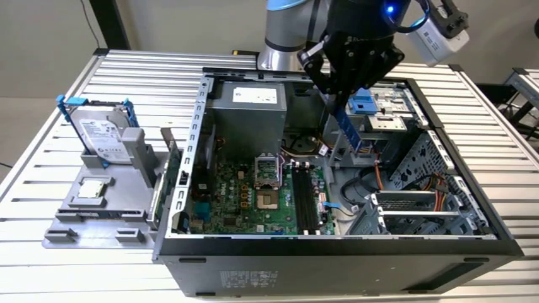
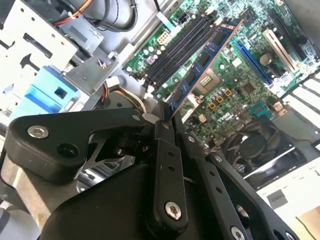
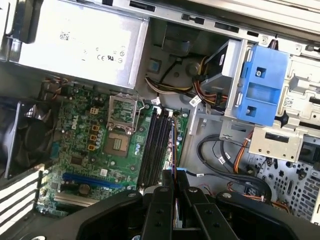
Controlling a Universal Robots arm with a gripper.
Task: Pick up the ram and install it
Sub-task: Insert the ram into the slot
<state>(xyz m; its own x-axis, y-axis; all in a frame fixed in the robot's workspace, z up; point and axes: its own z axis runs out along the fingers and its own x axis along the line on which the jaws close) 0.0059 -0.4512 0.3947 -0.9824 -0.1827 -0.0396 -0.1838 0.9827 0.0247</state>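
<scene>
**Ram held over the open case**

The gripper (image 1: 337, 93) was clamped on one end of the ram (image 1: 349, 129). The stick hung tilted just under the fingers, in the air. Further below lay the black memory slots (image 1: 305, 201) of the green motherboard (image 1: 244, 205), apart from the ram. Far from the tool, outside the computer case (image 1: 337, 247), stood the grey hard drive (image 1: 101, 136).

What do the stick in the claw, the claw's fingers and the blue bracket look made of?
The ram: blue circuit board, probably fibreglass laminate, matte, studded with black chips. The claw, its fingers: smooth semi-matte black with recessed screws; coated metal or hard plastic, unclear which. The blue bracket: moulded plastic, judging by even colour and soft sheen.
</scene>
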